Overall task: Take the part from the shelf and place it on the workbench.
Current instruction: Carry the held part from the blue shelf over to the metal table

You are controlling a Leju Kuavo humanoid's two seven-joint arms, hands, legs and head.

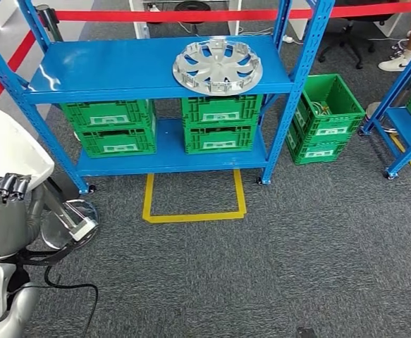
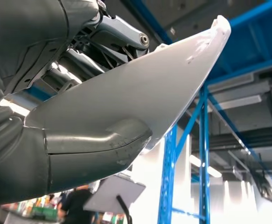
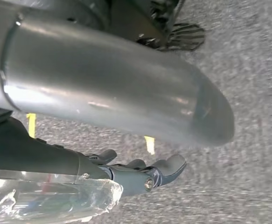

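Handling: the white part [image 1: 8,144] is judged to be a light, stiff moulded panel with a smooth, possibly slippery skin. Its thin edges are likely to flex or chip if knocked.
Hold point: a grip near the thicker edge, with thumb below and fingers above, is judged safest. The tapered tip is best left untouched.
Look: a broad, curved white shell is seen, narrowing to a scuffed point in the left wrist view.
Place: the part is held low at the robot's left side, off the blue shelf [image 1: 113,70]. No workbench is seen.
Left hand [image 1: 1,218]: it is closed on the part's edge, which is clamped between the grey thumb [image 2: 92,149] and the dark fingers.
Right hand [image 3: 141,172]: dark fingers are seen over grey carpet; whether anything is held cannot be told.
Surroundings: a silver hubcap [image 1: 217,65] lies on the shelf's upper deck, green crates [image 1: 221,123] are stacked below it, and a yellow floor marking [image 1: 192,217] is taped in front.
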